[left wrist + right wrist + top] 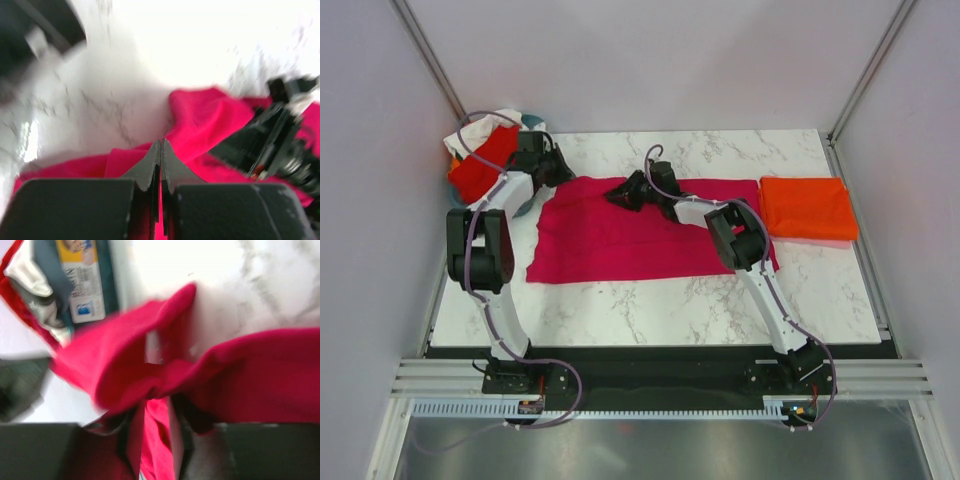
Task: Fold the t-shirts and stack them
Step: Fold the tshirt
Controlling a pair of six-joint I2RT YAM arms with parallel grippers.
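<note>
A magenta t-shirt [630, 240] lies spread on the marble table, its upper edge rumpled. My left gripper [560, 170] sits at the shirt's upper left corner. In the left wrist view its jaws [161, 142] are pressed together, with a sliver of pink cloth between the pads. Further right on the same edge is my right gripper [618, 195]. There its fingers [156, 402] stand a little apart, with a bunched fold of the magenta t-shirt [150, 375] pinched and raised between them. An orange t-shirt [807, 207] lies folded at the right. Red [480, 170] and white [470, 135] t-shirts sit in the basket.
The teal basket [107, 280] stands at the back left corner, right behind the left gripper. Pale walls close in the table on both sides and at the back. The right arm [280, 140] shows close by in the left wrist view.
</note>
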